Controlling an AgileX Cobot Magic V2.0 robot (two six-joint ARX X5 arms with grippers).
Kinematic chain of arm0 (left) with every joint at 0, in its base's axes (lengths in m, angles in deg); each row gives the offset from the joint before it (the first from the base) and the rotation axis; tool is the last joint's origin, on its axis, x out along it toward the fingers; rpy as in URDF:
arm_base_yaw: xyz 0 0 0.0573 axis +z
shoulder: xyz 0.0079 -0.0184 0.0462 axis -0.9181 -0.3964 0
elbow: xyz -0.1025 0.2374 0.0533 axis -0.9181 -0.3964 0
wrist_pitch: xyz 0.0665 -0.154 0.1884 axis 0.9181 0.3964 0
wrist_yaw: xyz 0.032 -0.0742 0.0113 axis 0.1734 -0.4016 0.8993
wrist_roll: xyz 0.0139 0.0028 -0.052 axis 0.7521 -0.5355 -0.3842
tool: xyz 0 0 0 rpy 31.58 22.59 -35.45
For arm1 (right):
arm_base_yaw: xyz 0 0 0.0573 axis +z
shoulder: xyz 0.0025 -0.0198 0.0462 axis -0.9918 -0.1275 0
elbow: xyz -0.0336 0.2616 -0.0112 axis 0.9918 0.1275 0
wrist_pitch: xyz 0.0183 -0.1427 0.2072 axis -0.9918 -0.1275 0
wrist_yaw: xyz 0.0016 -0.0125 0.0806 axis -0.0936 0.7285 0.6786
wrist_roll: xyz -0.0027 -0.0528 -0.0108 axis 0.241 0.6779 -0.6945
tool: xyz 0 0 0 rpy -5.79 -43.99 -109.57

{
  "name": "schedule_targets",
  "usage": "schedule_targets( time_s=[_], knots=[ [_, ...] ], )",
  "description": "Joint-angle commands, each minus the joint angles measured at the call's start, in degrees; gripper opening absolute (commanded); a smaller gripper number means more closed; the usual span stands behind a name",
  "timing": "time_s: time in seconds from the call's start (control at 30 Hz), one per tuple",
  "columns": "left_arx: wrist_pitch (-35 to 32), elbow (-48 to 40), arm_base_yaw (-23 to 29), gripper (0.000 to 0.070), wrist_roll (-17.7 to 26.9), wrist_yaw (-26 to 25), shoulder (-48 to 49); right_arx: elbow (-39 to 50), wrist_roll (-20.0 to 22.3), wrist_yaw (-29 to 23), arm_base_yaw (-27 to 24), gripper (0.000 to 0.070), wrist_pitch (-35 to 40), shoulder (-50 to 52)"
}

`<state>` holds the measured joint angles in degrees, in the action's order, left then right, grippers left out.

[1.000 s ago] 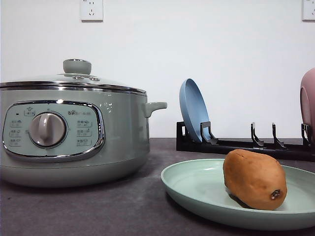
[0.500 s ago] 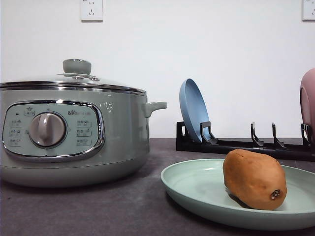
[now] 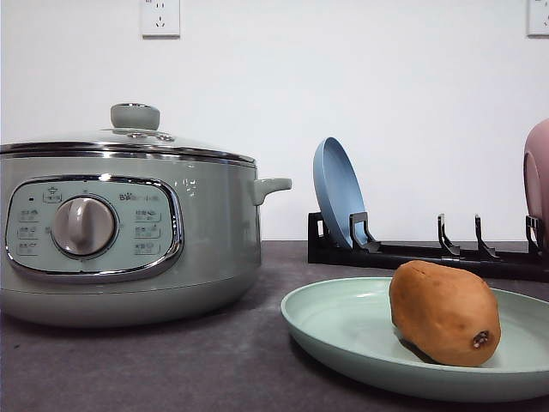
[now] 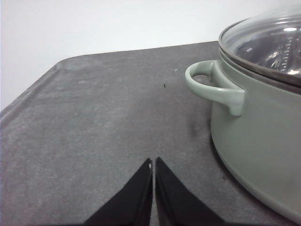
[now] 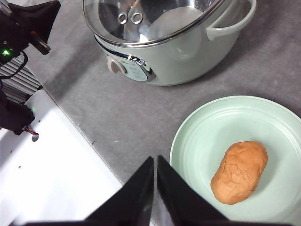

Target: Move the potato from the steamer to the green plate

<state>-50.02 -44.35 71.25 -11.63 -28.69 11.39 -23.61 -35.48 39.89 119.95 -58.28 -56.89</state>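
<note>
left gripper (image 4: 154,162): two matte black wedge-shaped fingers tapering to thin tips, smooth flat faces. right gripper (image 5: 155,160): same black tapered fingers. No cables, screws or markings visible on either.

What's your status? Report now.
Left gripper shut, empty, beside steamer. Right gripper shut, empty, above table. Potato on green plate. Steamer lid on.
</note>
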Motion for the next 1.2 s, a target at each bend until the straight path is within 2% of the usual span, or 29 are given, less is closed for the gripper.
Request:
schedule_targets(
  time_s=[0.0,0.6,0.73,0.8,0.87,1.0,1.17],
  knots=[
    [0.26,-1.16,0.11,0.0,-1.15,-0.01,0.09,-1.09,0.66,0.1,0.37,0.0,0.37,-0.39],
    [0.26,-1.16,0.11,0.0,-1.15,0.0,0.09,-1.09,0.68,0.11,0.48,0.0,0.38,-0.28],
    [0.26,-1.16,0.11,0.0,-1.15,-0.01,0.09,-1.05,5.83,-3.9,-1.37,0.0,3.26,2.18],
    [0.24,-1.16,0.11,0.0,-1.15,-0.01,0.09,-0.71,8.81,-6.11,-3.9,0.0,7.94,3.49],
    [0.26,-1.16,0.11,0.0,-1.15,0.0,0.09,0.46,10.66,-5.77,-7.48,0.0,12.95,5.33],
    [0.26,-1.16,0.11,0.0,-1.15,0.0,0.09,5.53,10.77,-4.94,-16.75,0.0,21.59,10.35],
    [0.26,-1.16,0.11,0.0,-1.15,0.0,0.09,16.99,12.35,-4.42,-28.91,0.0,34.06,19.13]
  ],
)
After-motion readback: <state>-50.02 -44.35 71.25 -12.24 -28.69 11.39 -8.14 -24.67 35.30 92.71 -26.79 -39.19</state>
